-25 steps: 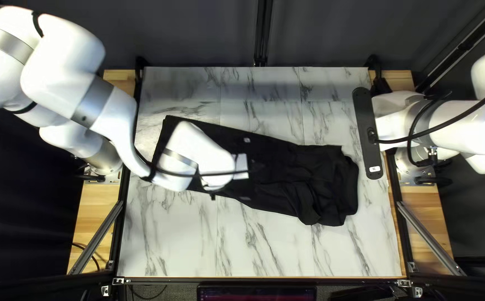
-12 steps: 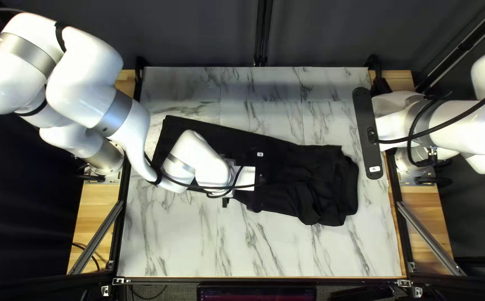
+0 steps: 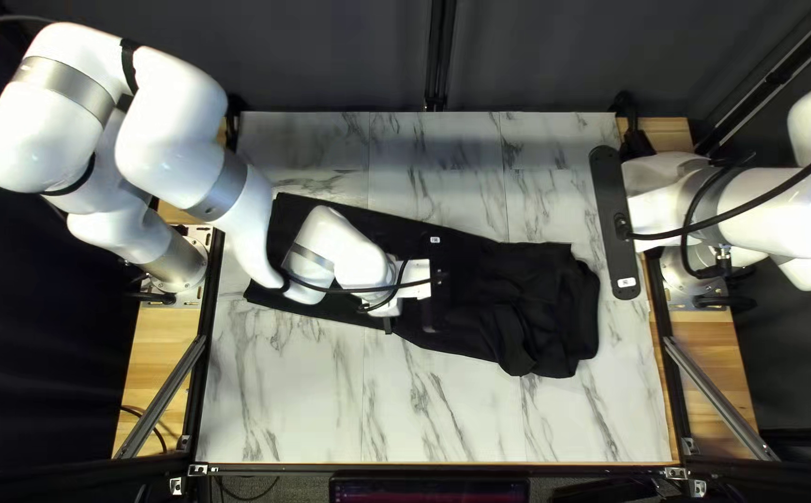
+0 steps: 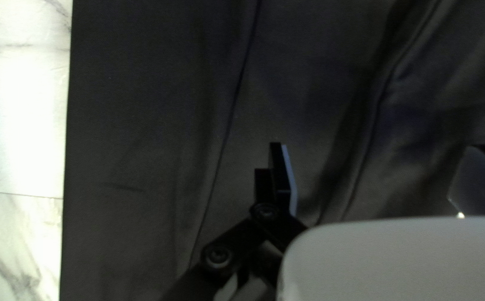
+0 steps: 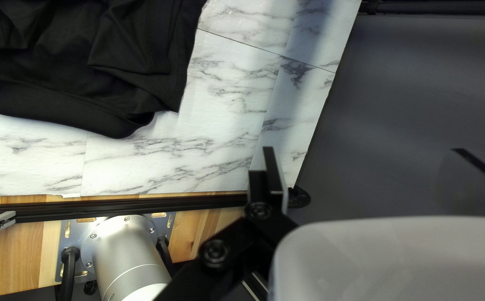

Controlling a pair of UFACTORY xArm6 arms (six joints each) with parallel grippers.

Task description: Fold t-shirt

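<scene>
A black t-shirt [image 3: 498, 289] lies lengthwise across the table, smooth toward the left and bunched with folds at its right end. Over its middle is my left gripper [image 3: 415, 278], fingertips hidden in the top left view. Seen from the left wrist, the left gripper [image 4: 379, 163] has its fingers wide apart above the creased black cloth [image 4: 131, 139], nothing held between them. My right gripper [image 3: 614, 224] hangs beyond the bunched end, at the table's right side. From its own wrist, the right gripper [image 5: 379, 160] is open, away from the shirt [image 5: 136, 50].
Marbled tabletop [image 3: 480, 419] shows on the near side of the shirt and along its far side. Black rails edge the table, with wooden strips [image 5: 198, 228] outside them. An arm base [image 5: 125, 251] stands on the strip in the right wrist view.
My left arm has shifted toward the right of the top left view, its gripper moving along over the cloth. The right arm is where it was, and the shirt shows no clear change.
</scene>
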